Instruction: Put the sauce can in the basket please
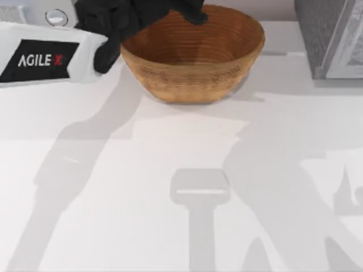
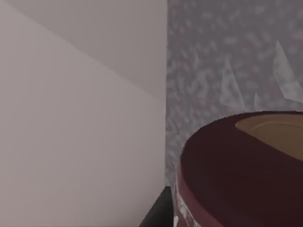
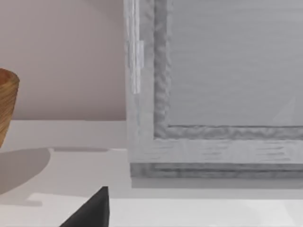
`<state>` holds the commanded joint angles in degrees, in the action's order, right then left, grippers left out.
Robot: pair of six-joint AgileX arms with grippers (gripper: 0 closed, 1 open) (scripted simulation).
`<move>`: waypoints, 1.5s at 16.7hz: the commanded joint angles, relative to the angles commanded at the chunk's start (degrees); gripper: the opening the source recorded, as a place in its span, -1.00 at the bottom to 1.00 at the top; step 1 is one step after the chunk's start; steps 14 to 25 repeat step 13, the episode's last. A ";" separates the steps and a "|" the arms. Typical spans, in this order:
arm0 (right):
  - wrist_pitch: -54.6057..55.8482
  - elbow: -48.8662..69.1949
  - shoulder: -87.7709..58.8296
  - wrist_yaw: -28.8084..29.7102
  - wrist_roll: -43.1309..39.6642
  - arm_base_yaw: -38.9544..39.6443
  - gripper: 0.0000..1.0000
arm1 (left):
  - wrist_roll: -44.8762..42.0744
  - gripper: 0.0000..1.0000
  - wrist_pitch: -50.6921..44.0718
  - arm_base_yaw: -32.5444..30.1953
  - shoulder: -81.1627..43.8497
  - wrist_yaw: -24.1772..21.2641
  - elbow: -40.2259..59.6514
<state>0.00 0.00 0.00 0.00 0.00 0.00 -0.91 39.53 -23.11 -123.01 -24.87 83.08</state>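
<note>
Sauce can (image 2: 236, 170) sits right up against my left wrist camera, its maroon top with a tan patch looming large, so it seems to be held in my left gripper (image 1: 193, 14), though I cannot see the fingers themselves and cannot tell how they stand. From above, that gripper is a black mass at the back rim of the basket (image 1: 193, 54), reaching over its far left edge, with the white arm link (image 1: 45, 56) marked AGILE X stretching off to the left. The can is hidden in the top view, presumably under the gripper, above the basket's opening.

The basket stands at the back middle of the white worktop (image 1: 142, 198), golden brown and ribbed. To its right is a grey speckled box (image 1: 329, 37) with a pale framed panel; the left wrist view shows the same speckled surface behind the can.

My right wrist camera faces that grey box close up, with the basket's side (image 3: 7, 104) at the edge and one dark fingertip (image 3: 92, 210) of my right gripper low over the worktop.
</note>
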 joint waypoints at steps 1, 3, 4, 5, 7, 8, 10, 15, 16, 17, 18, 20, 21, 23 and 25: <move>0.00 0.00 0.00 0.00 0.00 0.00 1.00 | 0.00 0.06 0.00 0.00 0.00 0.00 0.00; 0.00 0.00 0.00 0.00 0.00 0.00 1.00 | 0.00 0.36 0.00 0.00 0.00 0.00 0.00; 0.00 0.00 0.00 0.00 0.00 0.00 1.00 | 0.00 0.51 0.00 0.00 0.00 0.00 0.00; 0.00 0.00 0.00 0.00 0.00 0.00 1.00 | 0.00 0.66 0.00 0.00 0.00 0.00 0.00; 0.00 0.00 0.00 0.00 0.00 0.00 1.00 | 0.00 0.96 0.00 0.00 0.00 0.00 0.00; 0.00 0.00 0.00 0.00 0.00 0.00 1.00 | 0.00 1.00 0.00 0.00 0.00 0.00 0.00; 0.00 0.00 0.00 0.00 0.00 0.00 1.00 | 0.00 1.00 0.00 0.00 0.00 0.00 0.00; 0.00 0.00 0.00 0.00 0.00 0.00 1.00 | 0.00 1.00 0.00 0.00 0.00 0.00 0.00; 0.00 0.00 0.00 0.00 0.00 0.00 1.00 | 0.00 1.00 0.00 0.00 0.00 0.00 0.00; 0.00 0.00 0.00 0.00 0.00 0.00 1.00 | 0.00 1.00 0.00 0.00 0.00 0.00 0.00; 0.00 0.00 0.00 0.00 0.00 0.00 1.00 | 0.00 1.00 0.00 0.00 0.00 0.00 0.00; 0.00 0.00 0.00 0.00 0.00 0.00 1.00 | 0.00 1.00 0.00 0.00 0.00 0.00 0.00; 0.00 0.00 0.00 0.00 0.00 0.00 1.00 | 0.00 1.00 0.00 0.00 0.00 0.00 0.00; 0.00 0.00 0.00 0.00 0.00 0.00 1.00 | 0.00 1.00 0.00 0.00 0.00 0.00 0.00; 0.00 0.00 0.00 0.00 0.00 0.00 1.00 | 0.00 1.00 0.00 0.00 0.00 0.00 0.00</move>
